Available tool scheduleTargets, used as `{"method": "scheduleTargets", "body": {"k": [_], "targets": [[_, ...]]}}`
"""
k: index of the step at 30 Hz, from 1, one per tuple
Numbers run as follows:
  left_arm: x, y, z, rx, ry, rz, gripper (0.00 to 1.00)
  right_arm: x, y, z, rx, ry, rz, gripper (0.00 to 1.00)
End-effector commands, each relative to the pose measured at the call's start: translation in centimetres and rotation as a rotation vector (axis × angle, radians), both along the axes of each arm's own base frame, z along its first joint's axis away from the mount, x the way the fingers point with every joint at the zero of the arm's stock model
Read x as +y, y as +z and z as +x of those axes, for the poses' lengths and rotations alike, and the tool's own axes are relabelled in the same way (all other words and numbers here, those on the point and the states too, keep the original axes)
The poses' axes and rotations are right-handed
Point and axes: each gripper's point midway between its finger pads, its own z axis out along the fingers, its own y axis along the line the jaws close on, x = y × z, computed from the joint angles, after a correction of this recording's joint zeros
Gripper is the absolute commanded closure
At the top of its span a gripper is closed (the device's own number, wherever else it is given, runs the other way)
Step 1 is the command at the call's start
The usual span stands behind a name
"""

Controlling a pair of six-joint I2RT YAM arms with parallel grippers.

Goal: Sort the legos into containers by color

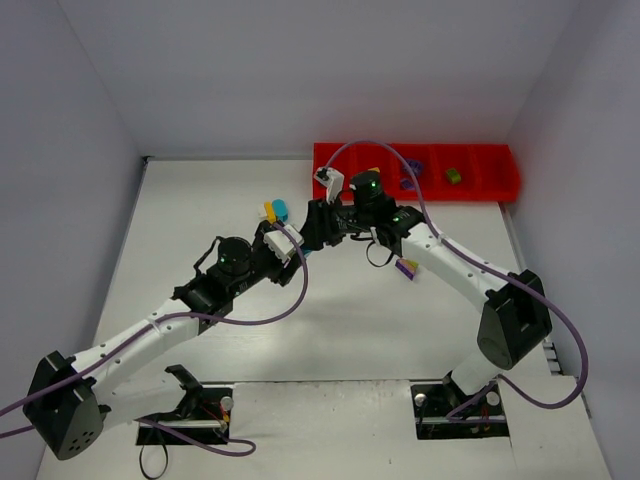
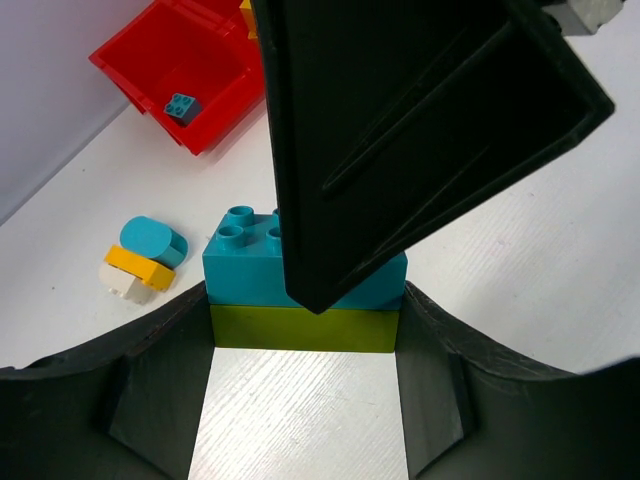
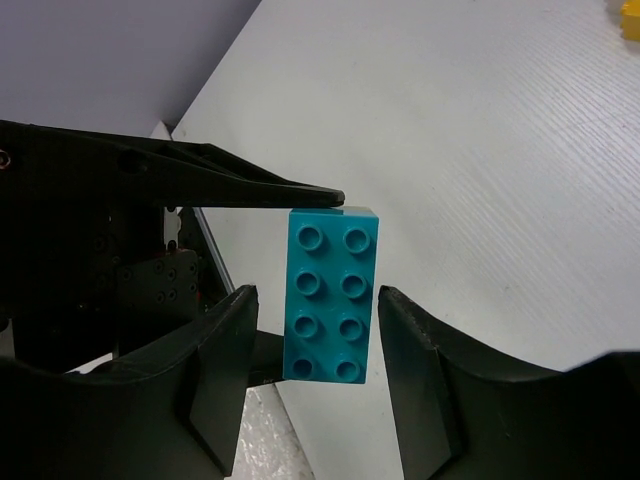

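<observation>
Pale grey walls [image 1: 300, 70] are seen on three sides of a white tabletop [image 1: 200, 200]. A long red tray [image 1: 480, 192] is set against the far wall at 1 o'clock of the top view. Both arms are stretched toward the middle of the tabletop, where their tips meet just at 7 o'clock of the tray's left end.

An olive green brick [image 2: 305, 328] is clamped between the left fingers [image 2: 150, 400], one pad against each of its ends. A teal brick [image 3: 332, 295] is stacked on top of it, studs upward. The right fingers [image 3: 215, 380] are parted around this teal brick along its long sides. One finger is seen right at the brick's edge, while a dark sliver shows beside the other, so it cannot be told whether the brick is pressed.

A small stack [image 2: 145, 258] of a rounded teal piece, a yellow piece and a white piece is lying on the tabletop at 10 o'clock of the meeting point. A purple-and-yellow piece [image 1: 406, 268] is seen at 4 o'clock of it, beside the right forearm.

Inside the tray, a small teal piece [image 2: 181, 107] is lying in the left end compartment. A purple piece [image 1: 407, 183] and an olive piece [image 1: 453, 176] are held in separate compartments further toward 3 o'clock.
</observation>
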Motion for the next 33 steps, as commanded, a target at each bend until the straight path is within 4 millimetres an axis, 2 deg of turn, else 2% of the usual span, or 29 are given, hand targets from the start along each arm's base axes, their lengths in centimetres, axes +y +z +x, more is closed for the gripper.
{"method": "scheduleTargets", "body": {"k": [1,5,7,8,10,11,14,22,24,29,33], "targets": [[-1.0,5.0,0.8,-0.124,-0.02,-0.076,1.0,1.1,1.9,0.1,-0.055,0.032,0.047,0.52],[-1.0,4.9,0.8,-0.124,-0.023,-0.072,1.0,1.2,1.6,0.2,-0.055,0.031,0.037,0.51],[-1.1,4.9,0.8,-0.125,-0.025,-0.074,1.0,1.3,1.5,0.2,-0.059,0.028,0.033,0.54],[-1.1,4.8,0.8,-0.124,-0.025,-0.071,1.0,1.3,1.4,0.2,-0.058,0.029,0.029,0.61],[-1.1,4.7,0.7,-0.12,-0.026,-0.07,1.0,1.3,1.4,0.3,-0.065,0.023,0.024,0.69],[-1.1,4.5,0.8,-0.117,-0.025,-0.069,1.0,1.2,1.6,0.5,-0.077,0.013,0.019,0.79],[-1.1,3.7,0.7,-0.093,-0.025,-0.058,1.0,0.8,2.4,1.2,-0.124,-0.014,0.009,0.9],[-0.5,-1.0,0.6,0.051,0.027,-0.02,1.0,-0.9,4.8,2.6,-0.208,-0.059,-0.001,0.92],[-0.2,-2.1,0.5,0.088,0.044,-0.021,1.0,-2.0,4.7,3.2,-0.204,-0.082,-0.017,0.92],[0.3,-3.5,0.3,0.136,0.066,-0.015,1.0,-4.5,5.0,5.0,-0.214,-0.138,-0.03,0.92],[0.2,-4.6,0.3,0.173,0.063,0.007,1.0,-5.5,5.7,5.9,-0.225,-0.161,-0.024,0.92]]}}
